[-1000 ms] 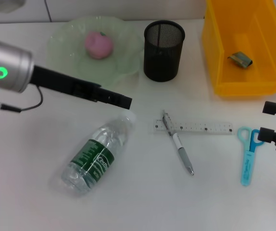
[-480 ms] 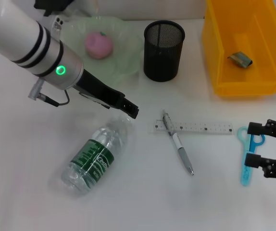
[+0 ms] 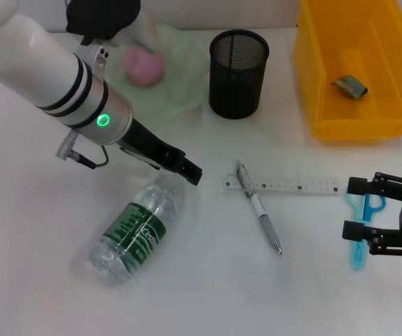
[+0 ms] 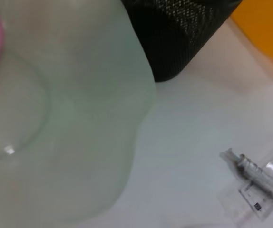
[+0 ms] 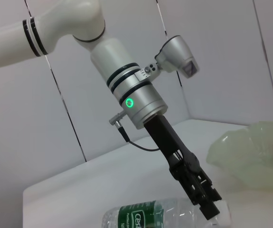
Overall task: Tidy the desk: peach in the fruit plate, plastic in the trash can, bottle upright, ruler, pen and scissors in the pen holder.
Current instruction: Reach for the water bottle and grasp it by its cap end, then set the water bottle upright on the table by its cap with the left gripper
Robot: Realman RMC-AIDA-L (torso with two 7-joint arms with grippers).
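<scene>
Grippers both moved: left gripper (image 3: 189, 172) dropped to the bottle (image 3: 136, 227) cap, fingers unclear; right gripper (image 3: 356, 209) spread, still well above the scissors (image 3: 359, 241).

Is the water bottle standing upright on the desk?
No. In the head view the bottle lies on its side on the desk, its cap end near the left gripper.

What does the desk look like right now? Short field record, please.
peach: in fruit plate
plastic: in trash can
bottle: lying on its side
ruler: flat on desk, pen across its end
scissors: on desk
pen holder: upright
left gripper: at the bottle's cap
right gripper: open, over scissors
</scene>
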